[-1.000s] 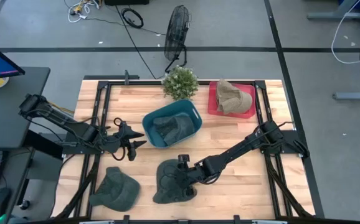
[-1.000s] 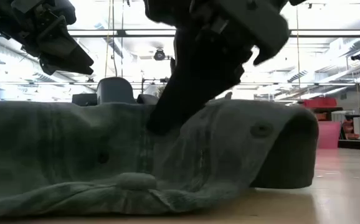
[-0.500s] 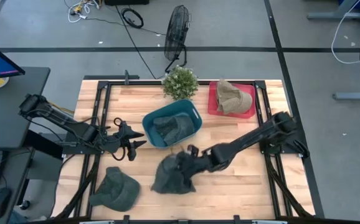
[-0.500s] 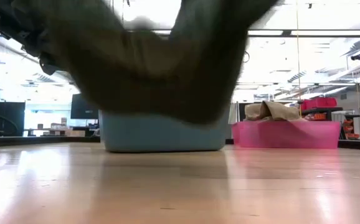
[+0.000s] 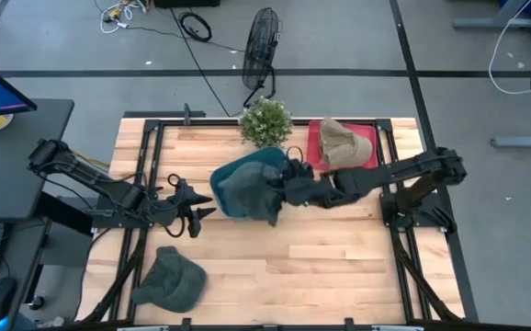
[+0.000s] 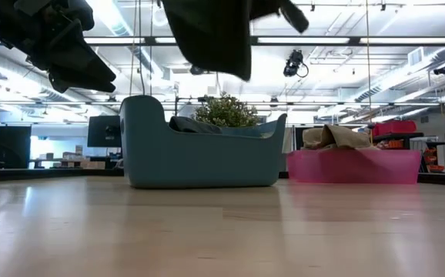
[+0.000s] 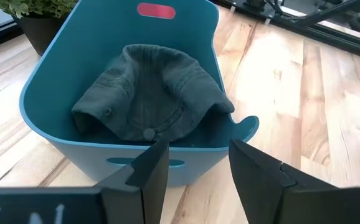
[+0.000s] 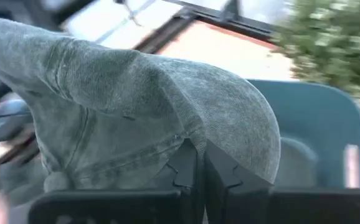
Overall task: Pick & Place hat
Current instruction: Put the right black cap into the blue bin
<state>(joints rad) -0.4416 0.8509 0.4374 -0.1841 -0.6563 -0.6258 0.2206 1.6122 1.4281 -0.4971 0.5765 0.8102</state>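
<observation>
A dark green hat (image 5: 247, 193) hangs in the air over the blue basket (image 5: 264, 157), with my right gripper (image 5: 282, 188) shut on it. In the low view this hat (image 6: 207, 35) hangs well above the basket (image 6: 199, 158). A second green hat (image 7: 149, 93) lies inside the basket, crown up. A third green hat (image 5: 169, 278) rests on the table near the left front. My left gripper (image 7: 195, 165) waits open beside the basket's left side, holding nothing. My right gripper pinches a fold of the hat's cloth (image 8: 191, 142) between its two shut fingers (image 8: 220, 174). The fingers reach in from the table's right side. The hat droops below and beyond the fingers, slack, clear of the table and above the basket.
A tan hat (image 5: 344, 142) lies in the red tray (image 5: 313, 158) at the far right. A potted plant (image 5: 265, 119) stands behind the basket. Bare wood (image 5: 339, 267) lies across the near right half of the table.
My right gripper has taken the dark green hat up off the near part of the table and carried it up and toward the far edge, over the basket. The hat, which lay flat, now hangs slack and clear of the table.
</observation>
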